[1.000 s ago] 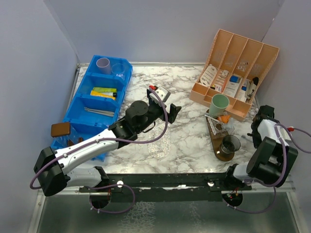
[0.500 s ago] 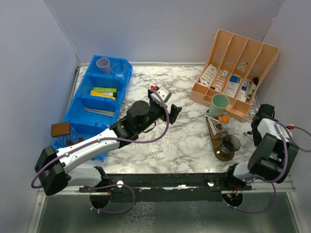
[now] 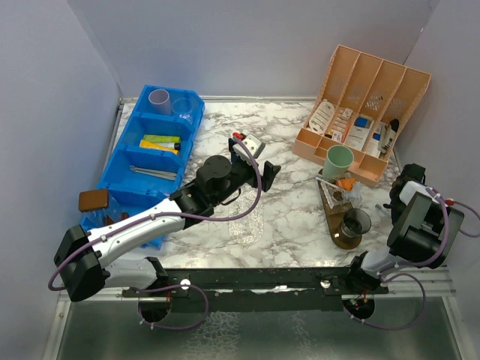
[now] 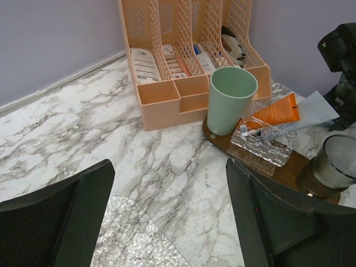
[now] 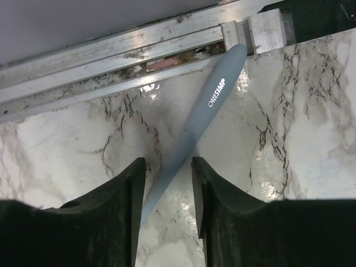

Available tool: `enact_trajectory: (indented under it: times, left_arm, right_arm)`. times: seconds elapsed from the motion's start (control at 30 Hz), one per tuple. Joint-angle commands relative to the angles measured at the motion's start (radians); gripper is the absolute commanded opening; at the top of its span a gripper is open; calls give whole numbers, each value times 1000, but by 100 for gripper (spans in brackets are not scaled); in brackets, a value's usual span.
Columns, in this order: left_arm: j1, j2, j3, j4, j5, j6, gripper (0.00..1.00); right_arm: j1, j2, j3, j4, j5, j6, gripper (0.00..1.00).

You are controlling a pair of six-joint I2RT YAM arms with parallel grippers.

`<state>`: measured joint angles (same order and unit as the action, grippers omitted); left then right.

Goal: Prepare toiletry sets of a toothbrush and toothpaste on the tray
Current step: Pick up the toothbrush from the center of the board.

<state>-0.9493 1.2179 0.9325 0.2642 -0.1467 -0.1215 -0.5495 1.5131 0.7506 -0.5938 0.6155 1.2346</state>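
A brown wooden tray (image 3: 332,204) holds a mint green cup (image 3: 339,160), an orange tube (image 3: 347,182), a clear textured cup (image 4: 260,145) lying with a white toothbrush (image 4: 250,132) on it, and a smoky dark cup (image 3: 355,223). My right gripper (image 5: 168,167) is open at the table's right edge, its fingers straddling a grey-blue toothbrush (image 5: 206,111) that lies on the marble. It shows in the top view (image 3: 397,198) too. My left gripper (image 3: 268,170) is open and empty above the table's middle, left of the tray; it also shows in its wrist view (image 4: 169,183).
A blue bin (image 3: 120,171) at the left holds a lilac cup (image 3: 159,97), a clear cup (image 3: 181,106), tubes and toothbrushes. A peach organiser (image 3: 407,82) stands behind the tray. A clear textured piece (image 3: 246,221) lies under the left arm. A metal rail (image 5: 111,67) runs by the right gripper.
The right arm has shifted slightly toward the right edge. The left arm has barely moved.
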Motion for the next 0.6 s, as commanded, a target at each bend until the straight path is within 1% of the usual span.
enact_trajectory:
  times: [0.0, 0.13, 0.27, 0.33, 0.4, 0.57]
  left_arm:
    - [-2, 5, -12, 35, -4, 0, 85]
    - [-2, 8, -14, 36, -7, 2, 85]
    - [-2, 11, -12, 35, 2, -2, 85]
    - [-2, 12, -12, 35, 4, -4, 85]
    - [-2, 12, -12, 35, 4, -5, 85]
    - [-2, 15, -12, 35, 5, -5, 85]
  right_arm:
    - [-13, 69, -31, 1, -60, 84, 33]
    - [-15, 79, -40, -25, -66, 117, 20]
    - [-15, 32, -46, -55, -80, 135, 8]
    - [-15, 7, -47, -76, -94, 147, 3]
    - [-15, -16, -50, -88, -110, 151, 1]
    - [-15, -75, -49, -106, -115, 149, 1]
